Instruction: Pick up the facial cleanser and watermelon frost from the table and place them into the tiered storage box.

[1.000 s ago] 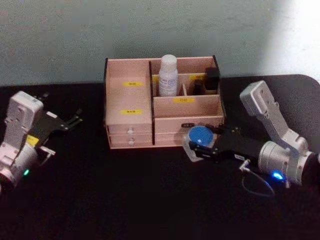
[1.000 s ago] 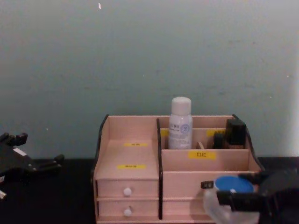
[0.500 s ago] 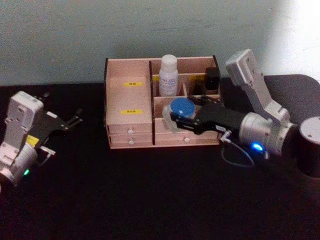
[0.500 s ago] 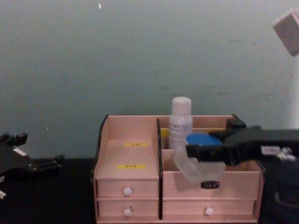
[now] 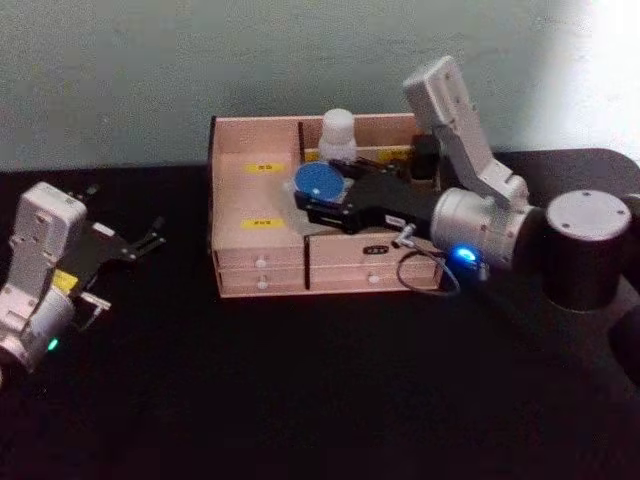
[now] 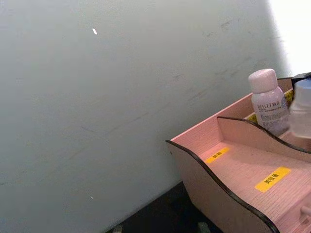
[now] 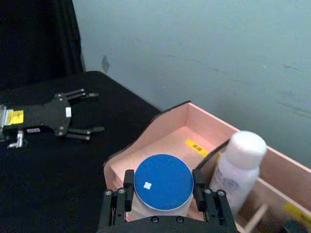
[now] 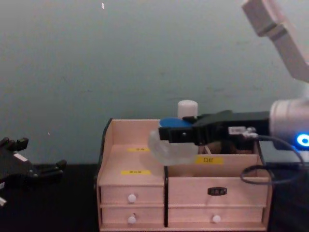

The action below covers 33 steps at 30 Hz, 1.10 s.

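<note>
edges and room: the tiered storage box (image 5: 256, 195) stands at the back of the black table (image 5: 300, 390), close to the grey-green wall (image 5: 150, 70). we see a broad bare stretch of table in front of its drawers. a narrower bare strip lies between its dark-edged left side and the left gripper (image 5: 158, 234). the box's left section is a shallow two-step tray, open on top, with a yellow label on each step. a dark-edged divider parts it from the right-hand compartments.

a white bottle (image 6: 266, 99) stands upright in the rear compartment just right of that divider. a dark object (image 5: 425, 155) sits farther right in the rear row, partly hidden by the arm. the right arm reaches in from the right across the box's right half, and its cable loops down in front of the right drawers.

right gripper (image 7: 163, 180): narrowed onto the blue-lidded jar (image 5: 318, 181), one finger pressed to each side of the clear body just under the lid. the jar is upright and in the air above the box, about at the divider. the wrist view puts it mostly over the left stepped section. it is near the white bottle but apart from it. we cannot tell how much gap lies under its base.

left gripper: parked low at the table's left edge, well apart from the box, fingers spread and holding nothing.
</note>
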{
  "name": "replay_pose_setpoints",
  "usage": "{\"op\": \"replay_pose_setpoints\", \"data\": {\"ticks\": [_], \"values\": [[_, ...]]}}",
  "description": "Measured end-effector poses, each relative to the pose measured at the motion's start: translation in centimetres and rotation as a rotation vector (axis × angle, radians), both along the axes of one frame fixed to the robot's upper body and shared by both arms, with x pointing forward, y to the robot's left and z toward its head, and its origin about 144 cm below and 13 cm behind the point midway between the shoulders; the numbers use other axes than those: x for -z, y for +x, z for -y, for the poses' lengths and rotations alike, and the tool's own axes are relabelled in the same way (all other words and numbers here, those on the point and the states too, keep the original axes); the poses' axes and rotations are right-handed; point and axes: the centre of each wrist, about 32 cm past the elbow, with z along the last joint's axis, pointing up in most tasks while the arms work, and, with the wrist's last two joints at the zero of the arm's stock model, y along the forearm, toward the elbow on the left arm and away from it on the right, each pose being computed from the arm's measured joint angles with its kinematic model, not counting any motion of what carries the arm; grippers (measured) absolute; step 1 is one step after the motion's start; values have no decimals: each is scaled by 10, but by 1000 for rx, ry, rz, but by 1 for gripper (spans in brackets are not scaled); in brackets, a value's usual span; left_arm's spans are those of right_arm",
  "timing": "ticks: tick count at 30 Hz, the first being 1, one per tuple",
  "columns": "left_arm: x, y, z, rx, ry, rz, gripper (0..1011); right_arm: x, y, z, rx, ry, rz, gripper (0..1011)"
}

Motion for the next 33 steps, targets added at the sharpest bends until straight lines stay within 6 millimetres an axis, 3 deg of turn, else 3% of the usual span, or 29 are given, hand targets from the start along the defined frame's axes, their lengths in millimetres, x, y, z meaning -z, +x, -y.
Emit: {"op": "replay_pose_setpoints", "data": {"ticks": [24,33], "values": [[0,0,0,0,0,0,1001,3,57,-49,25,-1,-44,712],[0,0,0,0,0,0,1001,5,68,-60,27,-3,-55,712]]}}
